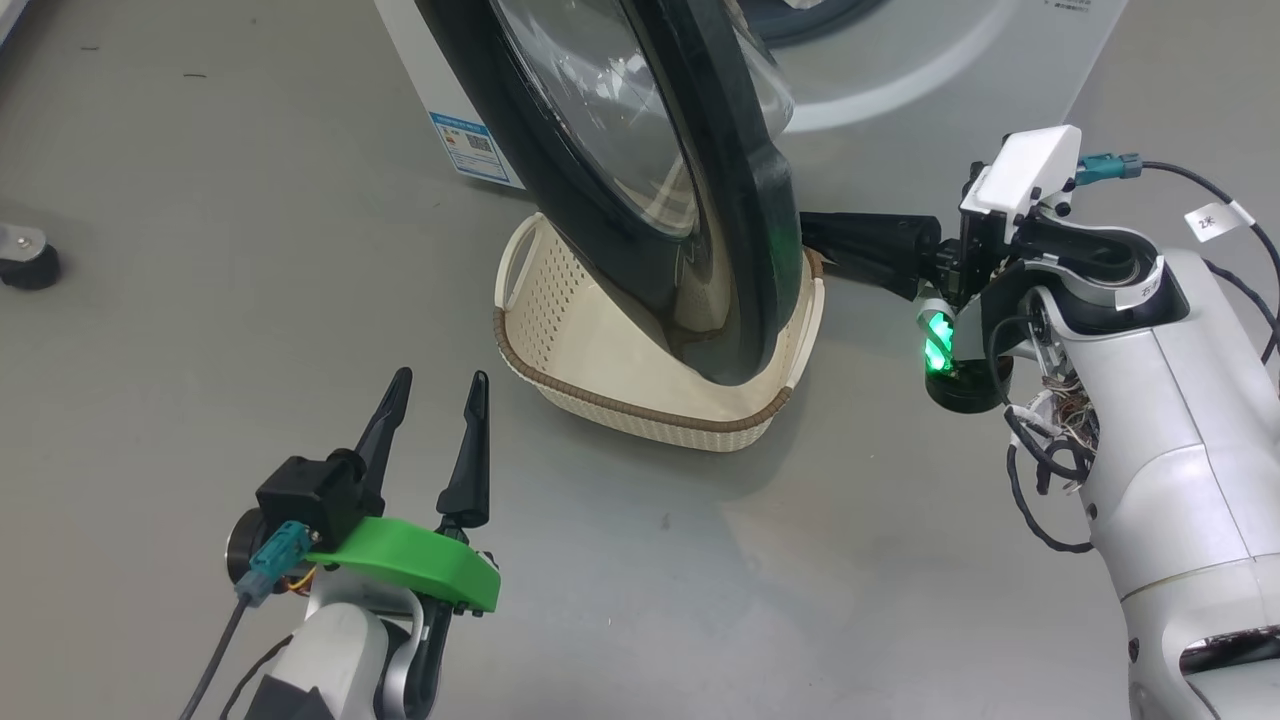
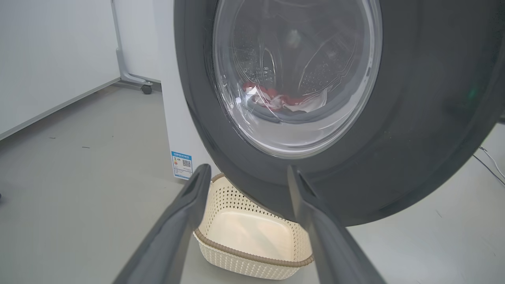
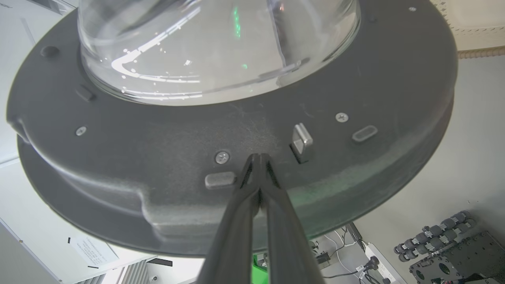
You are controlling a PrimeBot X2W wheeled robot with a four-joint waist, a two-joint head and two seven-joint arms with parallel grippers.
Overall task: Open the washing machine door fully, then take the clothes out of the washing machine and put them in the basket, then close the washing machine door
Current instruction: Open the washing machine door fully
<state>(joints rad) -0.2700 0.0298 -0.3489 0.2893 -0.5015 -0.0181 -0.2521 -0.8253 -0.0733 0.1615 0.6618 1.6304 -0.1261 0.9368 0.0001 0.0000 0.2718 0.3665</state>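
Two claws show in the head view. The left claw (image 1: 442,375) is held well above the grey floor (image 1: 200,250) with its two dark fingers spread wide and nothing between them. It points toward the basket (image 1: 560,310) but stays well apart from it.

The right claw (image 1: 815,245) is closed, fingers pressed together and holding nothing. It reaches in from the right behind the edge of the washing machine door (image 1: 740,200). In the right wrist view its joined tips (image 3: 256,156) rest against the door's dark inner face (image 3: 158,157), between a screw (image 3: 222,157) and the small latch tongue (image 3: 302,140), just below the bulging glass bowl (image 3: 217,47).

The door stands partly swung out from the washing machine (image 1: 950,60), seen nearly edge-on from the head. Its lower rim hangs over the inside of the basket, and I cannot tell if it touches it.

The basket sits on the floor just in front of the machine, near the blue label (image 1: 470,145) at the machine's lower corner. Its brown woven-look rim (image 2: 252,256) and bare cream bottom show in the left wrist view between the left claw's fingers (image 2: 185,221).

In that same view the clothes (image 2: 272,98), red and white fabric, appear through the door's glass. They lie low in the perforated steel drum (image 2: 315,67), still inside the machine.
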